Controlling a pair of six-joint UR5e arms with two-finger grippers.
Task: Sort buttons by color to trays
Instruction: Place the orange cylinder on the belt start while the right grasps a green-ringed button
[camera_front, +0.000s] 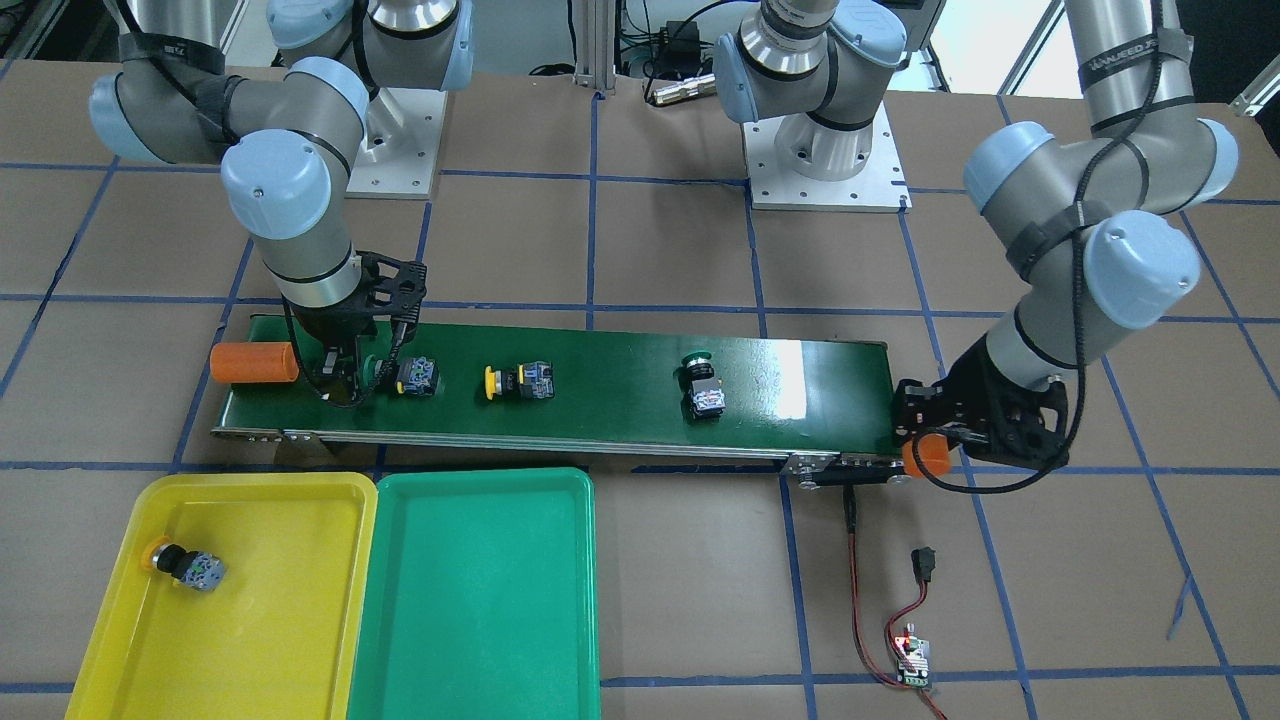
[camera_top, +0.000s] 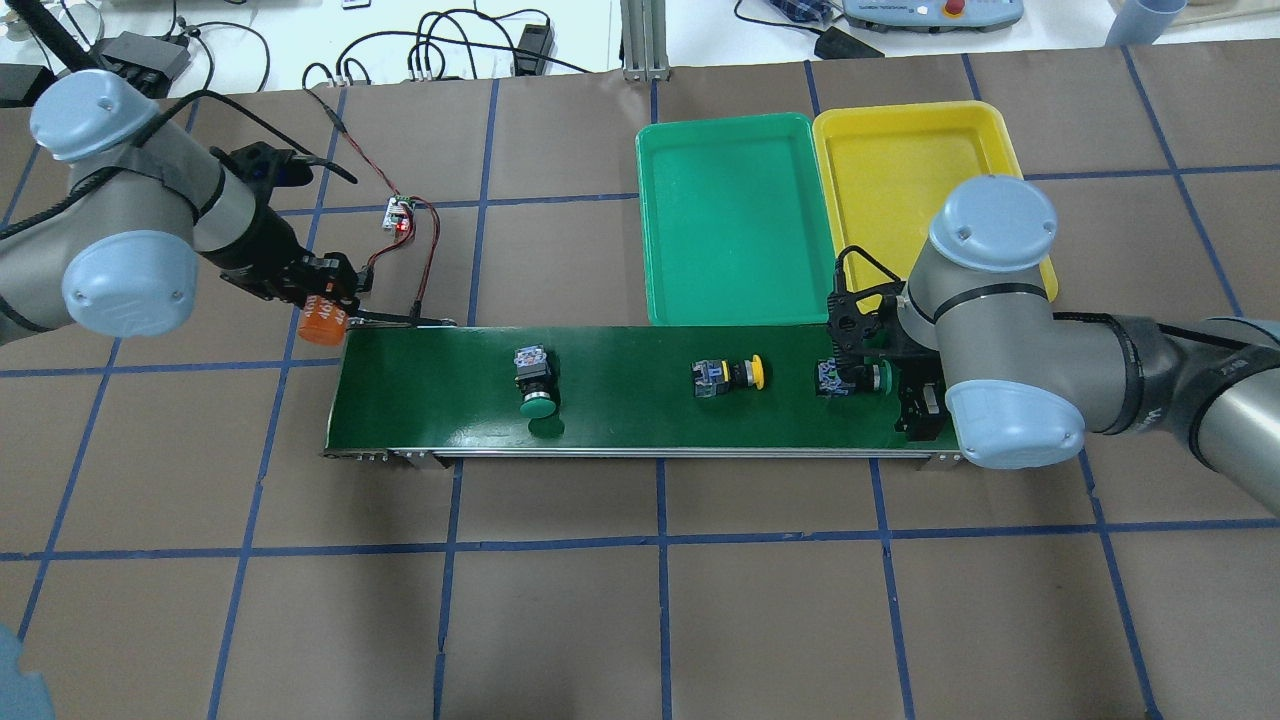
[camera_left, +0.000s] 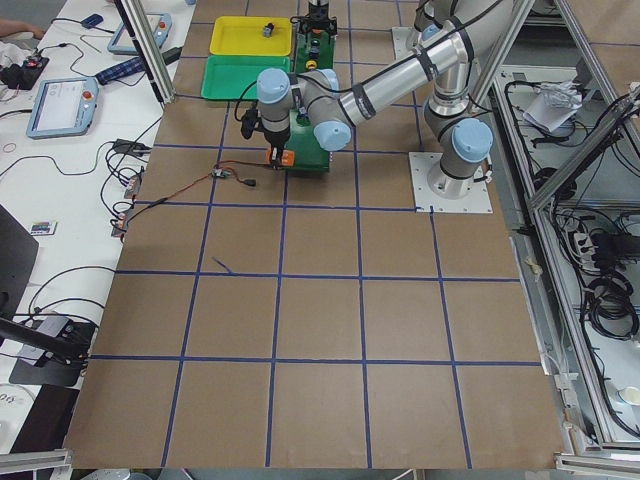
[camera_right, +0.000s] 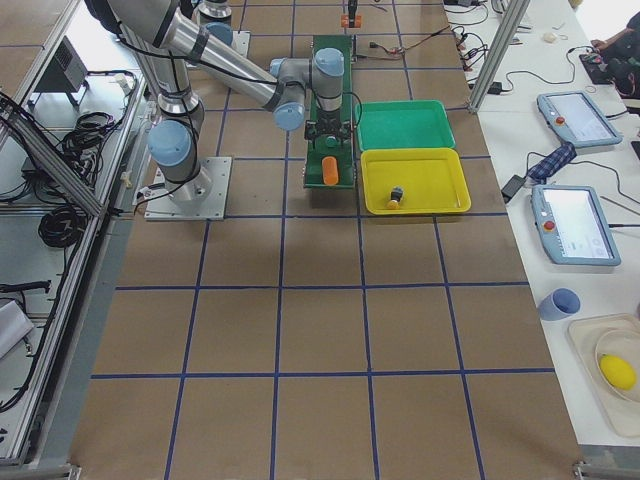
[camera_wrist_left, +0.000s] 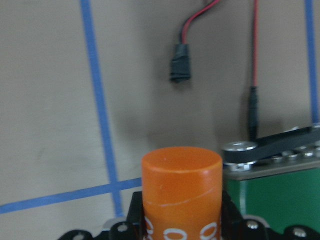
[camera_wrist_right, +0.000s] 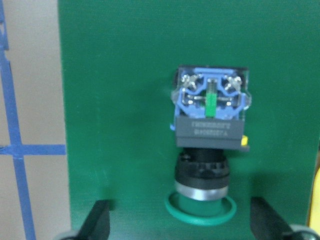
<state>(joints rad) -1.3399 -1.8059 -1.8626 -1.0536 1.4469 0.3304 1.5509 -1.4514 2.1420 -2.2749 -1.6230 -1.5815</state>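
Note:
My right gripper (camera_wrist_right: 184, 226) hangs open over the conveyor belt (camera_front: 600, 345), its fingers on either side of the cap of a green button (camera_wrist_right: 210, 125) lying on the belt. Further along the belt lie a yellow button (camera_front: 518, 381) and a second green button (camera_front: 705, 387). Another yellow button (camera_front: 188, 567) lies in the yellow tray (camera_front: 290, 610). The green tray (camera_front: 480, 600) beside it holds nothing. At the belt's other end my left gripper (camera_top: 325, 316) is shut on an orange cylinder (camera_wrist_left: 181, 185).
A second orange cylinder (camera_front: 255, 362) lies at the belt end by my right gripper. Red and black wires run from the belt's other end to a small controller board (camera_front: 912, 655). Both trays sit side by side against the belt's far edge.

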